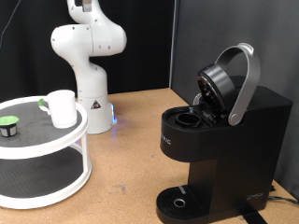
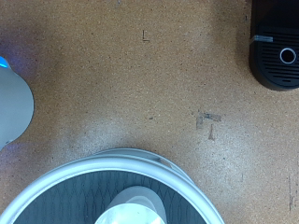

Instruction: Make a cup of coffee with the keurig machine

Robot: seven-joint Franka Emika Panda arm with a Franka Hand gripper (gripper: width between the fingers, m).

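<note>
The small white cup (image 1: 62, 107) stands upright on the top shelf of a round white two-tier stand (image 1: 82, 131) at the exterior view's left. It also shows in the wrist view (image 2: 135, 207), seen from high above. The black keurig machine (image 1: 220, 140) stands at the exterior view's right with its lid open and its silver-grey handle (image 1: 243, 84) raised. Its round drip tray (image 1: 177, 201) is bare. A part of the machine shows in the wrist view (image 2: 276, 51). The gripper shows in neither view; the arm runs out of the exterior view's top.
A small dark pod with a green top (image 1: 10, 124) sits on the stand's top shelf, left of the cup in the exterior view. The white robot base (image 1: 92, 93) stands behind the stand. Brown tabletop (image 2: 140, 84) lies between the stand and the machine.
</note>
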